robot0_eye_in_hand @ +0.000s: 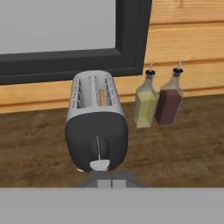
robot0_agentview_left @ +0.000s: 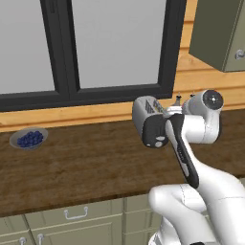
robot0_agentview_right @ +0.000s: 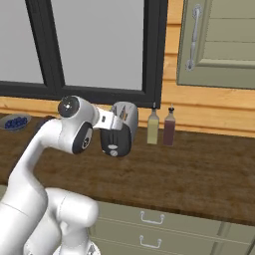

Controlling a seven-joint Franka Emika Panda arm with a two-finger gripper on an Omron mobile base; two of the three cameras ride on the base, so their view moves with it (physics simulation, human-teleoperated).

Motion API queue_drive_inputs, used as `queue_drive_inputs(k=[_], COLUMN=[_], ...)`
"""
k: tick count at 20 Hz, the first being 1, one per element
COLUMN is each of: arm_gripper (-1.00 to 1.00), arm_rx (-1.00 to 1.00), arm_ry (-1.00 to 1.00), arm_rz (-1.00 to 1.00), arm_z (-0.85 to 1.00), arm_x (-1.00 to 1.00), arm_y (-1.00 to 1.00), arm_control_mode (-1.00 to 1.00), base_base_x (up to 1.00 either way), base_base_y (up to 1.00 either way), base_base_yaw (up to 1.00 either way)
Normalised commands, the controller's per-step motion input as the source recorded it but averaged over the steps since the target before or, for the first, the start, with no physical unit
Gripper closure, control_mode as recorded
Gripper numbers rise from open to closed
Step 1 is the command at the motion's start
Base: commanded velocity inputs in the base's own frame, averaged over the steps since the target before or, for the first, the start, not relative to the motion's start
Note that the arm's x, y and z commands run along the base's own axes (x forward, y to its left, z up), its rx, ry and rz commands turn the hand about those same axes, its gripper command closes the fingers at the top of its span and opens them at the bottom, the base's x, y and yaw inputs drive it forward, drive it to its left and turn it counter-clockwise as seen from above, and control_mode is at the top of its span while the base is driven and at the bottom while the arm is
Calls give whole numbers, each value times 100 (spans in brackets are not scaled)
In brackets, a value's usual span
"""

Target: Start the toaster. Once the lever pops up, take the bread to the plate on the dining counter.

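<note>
My end effector (robot0_eye_in_hand: pixel 105 183) sits at the bottom centre of the hand view, its two tips pressed side by side with no gap, clenched on nothing, just below the toaster's dark end panel. The toaster (robot0_eye_in_hand: pixel 96 127) stands upright in the middle of that frame on the dark wood tabletop (robot0_eye_in_hand: pixel 183 153), its lever (robot0_eye_in_hand: pixel 99 165) low on the panel. In one top slot I see a tan piece of bread (robot0_eye_in_hand: pixel 102 97). To the right stand a yellow bottle (robot0_eye_in_hand: pixel 145 106) and a dark red bottle (robot0_eye_in_hand: pixel 169 103), slightly apart from each other, near the toaster but apart from it.

In the left base view, my arm rises from the lower right and its wrist covers part of the toaster (robot0_agentview_left: pixel 146 115) at centre right. A grey bowl of blueberries (robot0_agentview_left: pixel 29 139) sits at the left edge, well apart from it.

In the right base view, the toaster (robot0_agentview_right: pixel 122 130) is at centre left with my hand against its near side; I cannot see the tips here. The two bottles (robot0_agentview_right: pixel 153 127) stand just to its right, below the window (robot0_agentview_right: pixel 94 45).
</note>
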Motion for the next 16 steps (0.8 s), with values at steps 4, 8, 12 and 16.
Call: queue_drive_inputs(k=[4,8,12,16], arm_gripper=[100,100,100,-100], arm_rx=[0,1,0,0], arm_ry=[0,0,1,12], arm_rz=[1,4,0,0], arm_z=[56,23,0,-15], arm_x=[23,43,49,54], arm_y=[0,0,0,0], arm_control_mode=[-100,-100,-100,-100], base_base_x=[0,0,0,0], base_base_y=[0,0,0,0], base_base_yaw=[0,0,0,0])
